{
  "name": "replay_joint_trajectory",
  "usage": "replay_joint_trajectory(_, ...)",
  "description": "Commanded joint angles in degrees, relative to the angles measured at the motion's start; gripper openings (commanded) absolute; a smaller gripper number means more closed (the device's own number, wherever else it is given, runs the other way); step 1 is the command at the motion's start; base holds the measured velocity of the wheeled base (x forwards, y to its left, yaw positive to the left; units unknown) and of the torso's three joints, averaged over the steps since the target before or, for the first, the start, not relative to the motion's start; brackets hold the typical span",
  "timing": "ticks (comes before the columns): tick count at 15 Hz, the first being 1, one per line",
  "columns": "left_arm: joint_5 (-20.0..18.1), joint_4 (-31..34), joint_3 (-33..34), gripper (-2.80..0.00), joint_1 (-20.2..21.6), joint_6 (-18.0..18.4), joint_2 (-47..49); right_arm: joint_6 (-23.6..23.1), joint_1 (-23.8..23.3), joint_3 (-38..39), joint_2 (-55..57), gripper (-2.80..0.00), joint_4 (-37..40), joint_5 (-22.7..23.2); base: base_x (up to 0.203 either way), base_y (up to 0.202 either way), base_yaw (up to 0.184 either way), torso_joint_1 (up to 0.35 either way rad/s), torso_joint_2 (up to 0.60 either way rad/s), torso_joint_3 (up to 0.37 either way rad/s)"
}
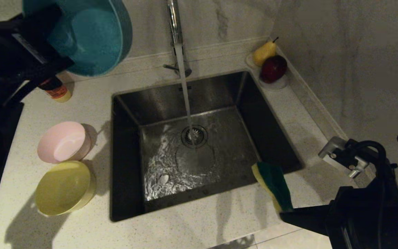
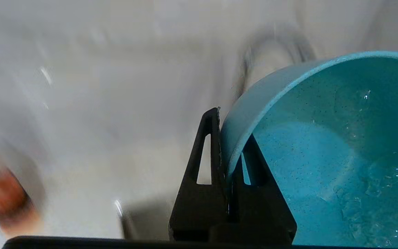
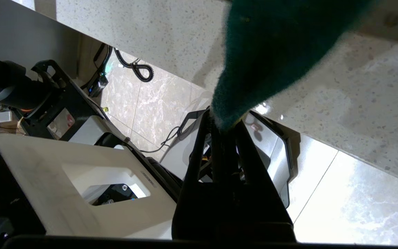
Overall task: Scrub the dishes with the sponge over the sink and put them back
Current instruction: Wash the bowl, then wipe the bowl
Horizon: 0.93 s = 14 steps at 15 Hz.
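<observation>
No readable writing anywhere, honestly. The only label-ish thing was a small bottle (image 1: 55,90) with a red/orange wrap at the back left of the countertop (image 1: 192,228), half tucked behind the left arm, and its print was too small to read. In the left wrist view it was just an orange smear.

Plenty was cut off. The blue bowl (image 1: 93,36) ran off the top of the head view, and the arm holding it was one dark mass, so the left gripper (image 2: 227,138) only really showed from the wrist camera. There, one finger (image 2: 207,152) sat outside the bowl's wall and the other inside, pinched tight on the rim, with droplets clinging to the inside of the bowl. It was held up in the air over the back left counter, left of the tap (image 1: 175,27), tipped on its side.

The right gripper (image 3: 224,129) was down at the near right corner of the sink (image 1: 130,114), clamped shut on one end of the sponge (image 1: 273,183). The sponge stuck out past the fingertips, green side showing and a yellow edge along it, hanging over the sink's front right rim. From the right wrist camera you only got the green face, cut off at the top.

The tap was running, with the stream landing on the drain strainer (image 1: 194,135). The pink bowl (image 1: 62,141) and yellow bowl (image 1: 64,187) sat on the counter left of the sink, just beside each other. A pear (image 1: 264,52) and a dark red fruit (image 1: 273,68) sat on a small white dish (image 1: 276,83) in the back right corner.
</observation>
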Motion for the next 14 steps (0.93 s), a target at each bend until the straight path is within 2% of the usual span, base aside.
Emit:
replay_joint_trajectory(1, -0.23, 11.48, -0.74, -2.80, -0.01, -6.88, -0.09, -0.07, 0.02, -2.20, -0.86, -2.80, 0.08, 0.39, 0.000, 0.000, 0.000, 0.000, 0.00, 0.000)
replay_joint_trajectory(3, -1.37, 24.45, -1.51, -2.80, -0.23, -15.23, -0.35, -0.14, 0.07, -5.11, -1.17, -2.80, 0.44, 1.32, 0.000, 0.000, 0.000, 0.000, 0.00, 0.000)
replay_joint_trajectory(4, -2.40, 29.03, -1.66, -2.80, -0.30, -17.82, -0.46, -0.12, 0.25, -6.53, -1.35, -2.80, 0.79, 1.59, 0.000, 0.000, 0.000, 0.000, 0.00, 0.000)
replay_joint_trajectory(6, -3.44, 37.18, -0.84, -2.80, -0.59, -19.53, -0.44, -0.17, 1.48, -9.37, -1.68, -2.80, 2.98, 1.78, 0.000, 0.000, 0.000, 0.000, 0.00, 0.000)
replay_joint_trajectory(8, -3.77, 40.01, 0.51, -2.80, -2.66, -23.59, 1.58, -0.09, 2.82, -14.01, -1.74, -2.80, 7.82, 3.59, 0.000, 0.000, 0.000, 0.000, 0.00, 0.000)
replay_joint_trajectory(10, -3.58, 40.23, 0.66, -2.80, -3.93, -27.23, 4.15, 0.89, 3.32, -18.77, -0.97, -2.80, 13.13, 7.85, 0.000, 0.000, 0.000, 0.000, 0.00, 0.000)
replay_joint_trajectory(14, -3.07, 39.47, 1.15, -2.80, -6.41, -28.33, 7.43, 5.07, 3.36, -28.57, 3.60, -2.80, 21.77, 16.13, 0.000, 0.000, 0.000, 0.000, 0.00, 0.000)
